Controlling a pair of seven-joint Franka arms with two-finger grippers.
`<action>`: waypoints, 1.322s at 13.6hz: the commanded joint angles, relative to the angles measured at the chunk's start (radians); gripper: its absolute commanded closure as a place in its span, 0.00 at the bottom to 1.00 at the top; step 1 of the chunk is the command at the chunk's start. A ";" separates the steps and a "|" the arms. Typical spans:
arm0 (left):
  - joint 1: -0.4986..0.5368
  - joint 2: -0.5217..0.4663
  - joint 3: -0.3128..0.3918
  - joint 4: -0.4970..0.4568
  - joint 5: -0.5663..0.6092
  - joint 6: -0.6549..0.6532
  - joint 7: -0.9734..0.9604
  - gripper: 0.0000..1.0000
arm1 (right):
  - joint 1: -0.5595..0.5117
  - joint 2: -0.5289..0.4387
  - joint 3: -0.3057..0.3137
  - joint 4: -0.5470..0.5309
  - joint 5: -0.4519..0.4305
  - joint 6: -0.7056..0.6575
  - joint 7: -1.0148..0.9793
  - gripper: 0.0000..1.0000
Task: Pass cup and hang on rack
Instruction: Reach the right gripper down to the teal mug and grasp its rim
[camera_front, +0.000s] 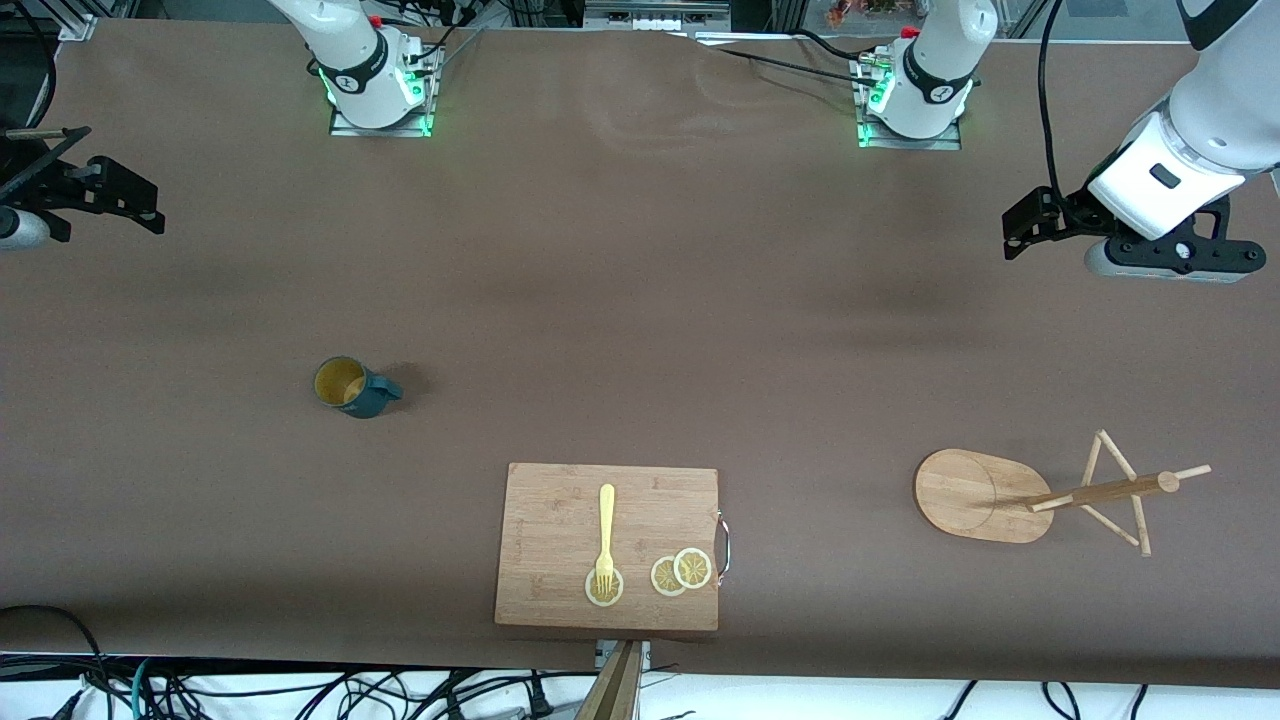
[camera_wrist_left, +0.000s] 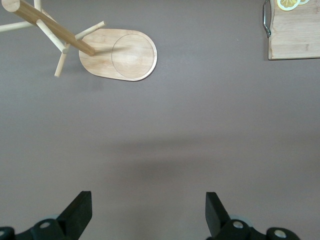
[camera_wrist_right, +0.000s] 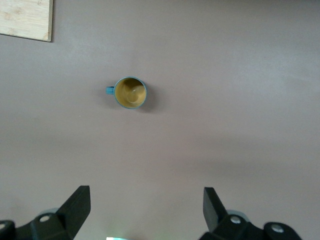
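Note:
The dark teal cup (camera_front: 357, 387) stands upright on the table toward the right arm's end, yellowish inside showing, handle pointing toward the left arm's end. In the right wrist view the cup (camera_wrist_right: 130, 92) lies well ahead of my right gripper (camera_wrist_right: 147, 207), which is open and empty. In the front view the right gripper (camera_front: 110, 190) hangs over the table's end. The bamboo rack (camera_front: 975, 495) stands on its oval base toward the left arm's end. My left gripper (camera_front: 1035, 222) hovers apart from it, open and empty (camera_wrist_left: 148, 210), with the rack (camera_wrist_left: 120, 55) ahead.
A rectangular wooden cutting board (camera_front: 560, 540) lies near the front edge between cup and rack, carrying a yellow fork (camera_front: 605, 530) and lemon slices (camera_front: 680, 572). Its corner shows in both wrist views (camera_wrist_left: 292, 35) (camera_wrist_right: 25, 17). Cables run along the table edges.

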 joint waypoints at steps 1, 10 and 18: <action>-0.006 -0.012 -0.002 -0.006 0.020 0.002 -0.011 0.00 | 0.004 0.015 -0.006 0.022 0.007 -0.008 0.008 0.00; -0.006 -0.012 -0.002 -0.006 0.020 0.002 -0.011 0.00 | 0.009 0.219 -0.001 0.004 0.015 0.083 0.011 0.00; -0.006 -0.012 -0.002 -0.006 0.020 0.002 -0.011 0.00 | 0.009 0.236 0.000 -0.470 0.018 0.716 0.020 0.00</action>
